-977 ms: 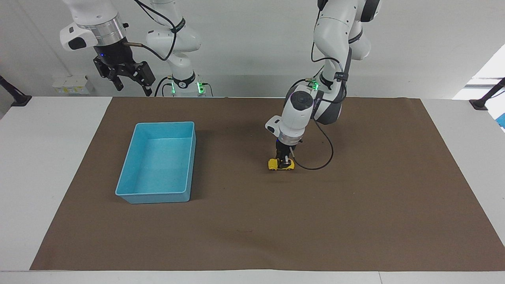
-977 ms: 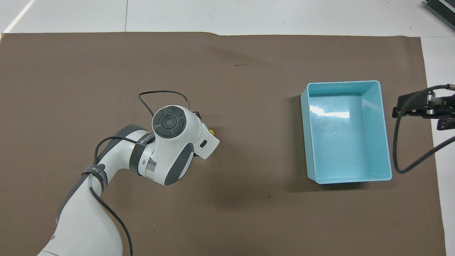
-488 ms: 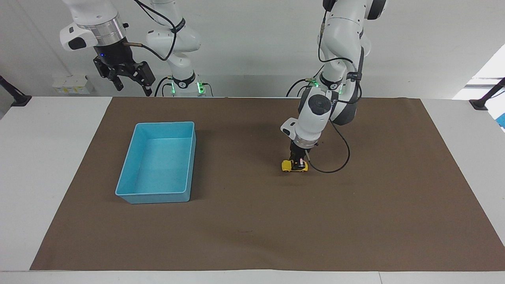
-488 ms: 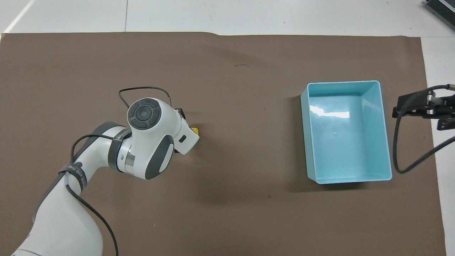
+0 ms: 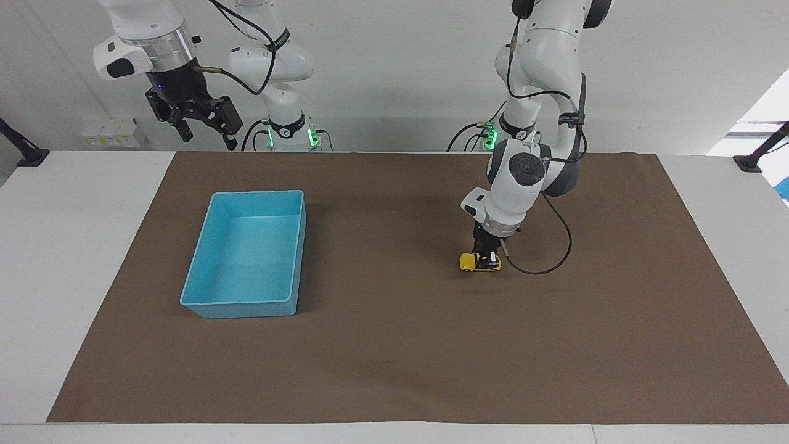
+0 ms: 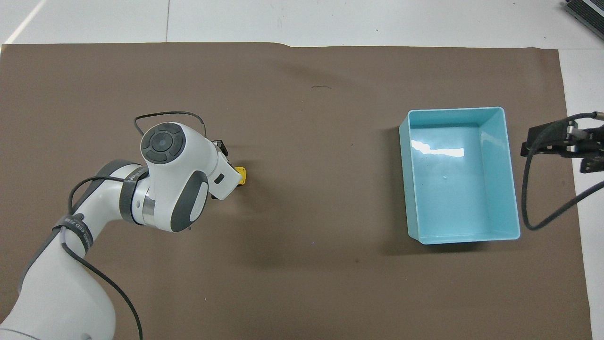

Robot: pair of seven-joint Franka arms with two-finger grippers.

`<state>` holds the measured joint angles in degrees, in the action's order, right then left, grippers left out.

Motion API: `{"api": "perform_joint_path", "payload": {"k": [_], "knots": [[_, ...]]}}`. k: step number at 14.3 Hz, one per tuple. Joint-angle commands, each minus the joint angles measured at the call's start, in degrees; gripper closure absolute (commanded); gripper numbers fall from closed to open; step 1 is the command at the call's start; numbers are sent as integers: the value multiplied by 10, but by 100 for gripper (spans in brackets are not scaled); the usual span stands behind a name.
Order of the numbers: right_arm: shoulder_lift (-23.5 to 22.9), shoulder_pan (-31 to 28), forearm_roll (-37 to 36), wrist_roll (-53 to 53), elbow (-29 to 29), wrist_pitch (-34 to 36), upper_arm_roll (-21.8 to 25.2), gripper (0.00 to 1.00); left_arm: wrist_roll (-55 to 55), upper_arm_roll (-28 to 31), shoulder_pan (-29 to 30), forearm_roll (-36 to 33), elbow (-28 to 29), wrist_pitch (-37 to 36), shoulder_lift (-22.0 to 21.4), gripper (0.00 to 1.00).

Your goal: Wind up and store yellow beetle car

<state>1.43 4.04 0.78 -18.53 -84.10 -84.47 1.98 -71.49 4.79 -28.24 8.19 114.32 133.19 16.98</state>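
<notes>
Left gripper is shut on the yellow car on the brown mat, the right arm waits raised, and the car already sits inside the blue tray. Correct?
Not the tray part. The facing view shows the yellow car on the brown mat, held by the left gripper, apart from the empty blue tray. The right gripper waits raised.

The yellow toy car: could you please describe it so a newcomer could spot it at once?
On the brown mat, look toward the left arm's end, away from the light blue plastic tray. Under the left gripper, shut on it, sits the tiny bright yellow beetle car, the only yellow thing there.

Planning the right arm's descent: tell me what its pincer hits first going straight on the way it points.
The right pincer, open and raised, points down toward the blue tray; probably that first, though depth is unclear.
</notes>
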Motion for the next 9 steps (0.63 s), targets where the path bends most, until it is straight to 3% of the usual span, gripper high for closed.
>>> {"api": "perform_joint_path", "payload": {"k": [1, 8, 9], "knots": [[6, -3, 9, -6, -8, -1, 0, 0, -43, 7, 27, -1, 18, 28, 24, 100], [6, -3, 9, -6, -8, -1, 0, 0, -75, 10, 67, -1, 20, 22, 25, 100], [6, -3, 9, -6, -8, -1, 0, 0, -73, 10, 67, -2, 12, 7, 24, 83]]}}
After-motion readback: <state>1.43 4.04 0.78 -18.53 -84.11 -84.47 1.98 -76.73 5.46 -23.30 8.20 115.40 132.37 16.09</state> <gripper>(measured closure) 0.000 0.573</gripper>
